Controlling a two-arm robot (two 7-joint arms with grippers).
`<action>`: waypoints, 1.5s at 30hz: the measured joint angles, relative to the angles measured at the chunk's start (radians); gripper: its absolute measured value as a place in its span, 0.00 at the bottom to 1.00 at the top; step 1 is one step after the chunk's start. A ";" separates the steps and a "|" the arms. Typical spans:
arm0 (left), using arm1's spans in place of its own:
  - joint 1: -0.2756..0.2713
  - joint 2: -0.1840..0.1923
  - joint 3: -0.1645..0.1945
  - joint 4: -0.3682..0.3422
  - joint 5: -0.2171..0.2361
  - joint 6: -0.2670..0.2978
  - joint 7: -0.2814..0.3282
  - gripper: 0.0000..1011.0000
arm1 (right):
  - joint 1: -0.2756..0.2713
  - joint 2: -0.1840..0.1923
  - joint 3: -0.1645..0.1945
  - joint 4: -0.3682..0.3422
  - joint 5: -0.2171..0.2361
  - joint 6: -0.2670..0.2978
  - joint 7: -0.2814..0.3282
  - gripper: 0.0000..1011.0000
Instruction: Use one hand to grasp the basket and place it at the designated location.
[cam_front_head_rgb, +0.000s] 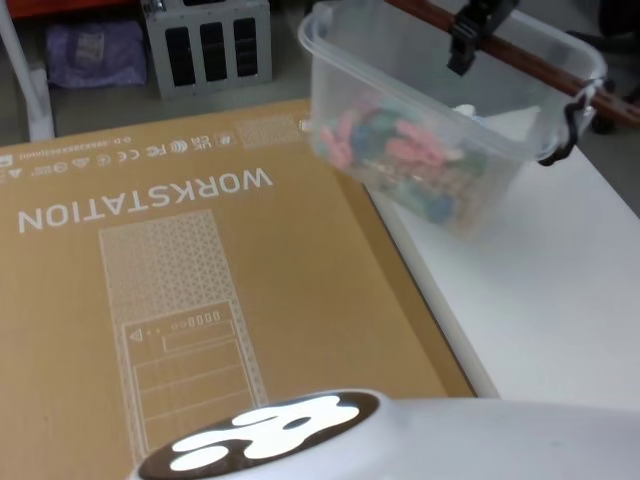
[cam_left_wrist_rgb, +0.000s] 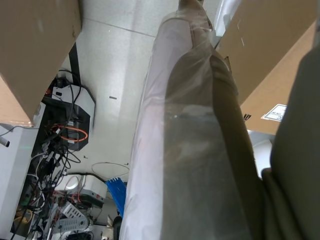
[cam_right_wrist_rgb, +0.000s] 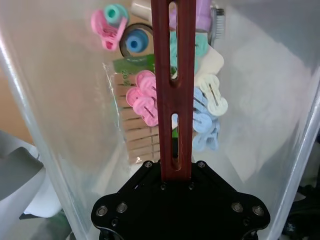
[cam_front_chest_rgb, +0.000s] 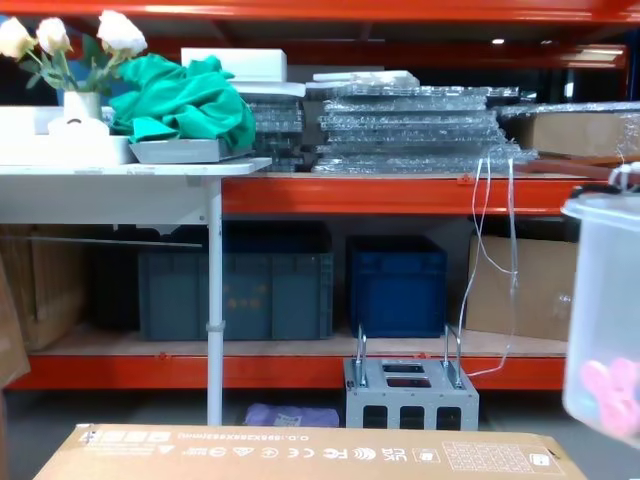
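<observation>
Right gripper (cam_front_head_rgb: 470, 40): black two-fingered claw, pinched shut across the handle (cam_front_head_rgb: 530, 55) near its middle, so that the whole load hangs from one grasp. In the right wrist view the bar runs straight into the black gripper body.

Handle: long, flat, rigid red-brown strip pierced by slotted holes, spanning the tub from rim to rim. A black loop (cam_front_head_rgb: 572, 125) lashes its end to the rim, which is presumably why a lift on the bar carries the tub with it.

Basket (cam_front_head_rgb: 420, 110): large translucent whitish plastic tub, thin-walled, with rounded corners and a rolled lip. It is held tilted and, as far as can be judged, clear of any support. It hangs above the far edge of the white table (cam_front_head_rgb: 540, 300), just beside the far right corner of the cardboard carton (cam_front_head_rgb: 200, 300).

Contents: small pastel clips (cam_right_wrist_rgb: 142, 97) in pink, blue, mint and cream, gathered toward the lower side, probably because of the tilt.

Left arm: idle, low among cartons.
</observation>
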 joint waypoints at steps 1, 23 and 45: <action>0.000 0.000 0.000 0.000 0.000 0.000 0.000 0.00 | 0.008 -0.021 -0.009 0.018 0.000 -0.019 0.001 0.00; 0.000 0.000 0.000 -0.001 0.000 0.000 0.000 0.00 | 0.028 -0.109 -0.080 -0.023 0.075 -0.156 0.025 0.00; 0.000 0.000 0.000 -0.001 0.000 0.000 0.000 0.00 | 0.044 -0.239 -0.162 0.011 0.129 -0.261 0.026 0.00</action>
